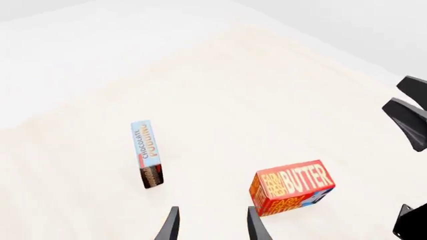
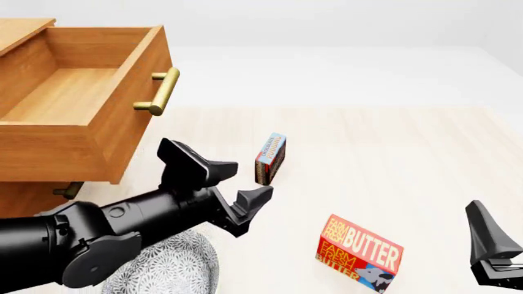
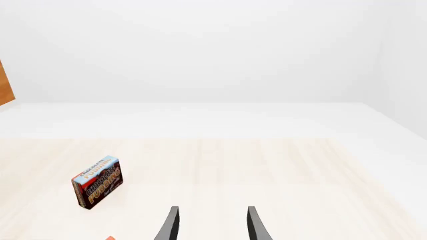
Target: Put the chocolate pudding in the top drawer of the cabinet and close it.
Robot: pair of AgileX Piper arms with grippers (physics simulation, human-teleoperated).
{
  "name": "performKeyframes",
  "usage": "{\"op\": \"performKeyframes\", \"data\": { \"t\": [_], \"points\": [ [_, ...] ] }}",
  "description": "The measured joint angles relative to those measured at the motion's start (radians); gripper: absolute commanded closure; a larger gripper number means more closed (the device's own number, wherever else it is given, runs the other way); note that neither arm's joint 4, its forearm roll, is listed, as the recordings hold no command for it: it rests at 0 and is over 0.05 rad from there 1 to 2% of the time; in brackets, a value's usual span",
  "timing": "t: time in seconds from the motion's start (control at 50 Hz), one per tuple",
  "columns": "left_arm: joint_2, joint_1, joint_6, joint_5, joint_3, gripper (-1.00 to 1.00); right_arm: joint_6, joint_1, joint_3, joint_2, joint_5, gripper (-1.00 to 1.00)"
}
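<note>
The chocolate pudding (image 2: pixel 270 158) stands on its narrow edge on the table, right of the cabinet (image 2: pixel 33 184); it also shows as the pudding (image 1: pixel 148 152) and the pudding (image 3: pixel 98 182) in the wrist views. The top drawer (image 2: pixel 122 104) is pulled out wide, its inside bare, with its brass handle (image 2: pixel 159 92) facing the pudding. My left gripper (image 2: pixel 249 179) is open and holds nothing, just short of the pudding on the near side; its fingers (image 1: pixel 172 225) show low in the left wrist view. My right gripper (image 2: pixel 489 254) is open at the near right, holding nothing.
A red butter box (image 2: pixel 359 252) lies near the front, between the two grippers, also seen as the butter box (image 1: pixel 292 186). A grey patterned dish (image 2: pixel 184 266) sits under my left arm. The lower drawer's handle (image 2: pixel 70 190) peeks out below the open drawer.
</note>
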Motion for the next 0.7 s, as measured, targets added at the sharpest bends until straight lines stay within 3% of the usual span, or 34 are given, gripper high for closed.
{"op": "performKeyframes", "data": {
  "t": [0.7],
  "points": [
    [0.184,0.081,-0.037,-0.098,-0.020,-1.00,0.000,0.000,0.000,0.000,0.000,-1.00]
  ]
}}
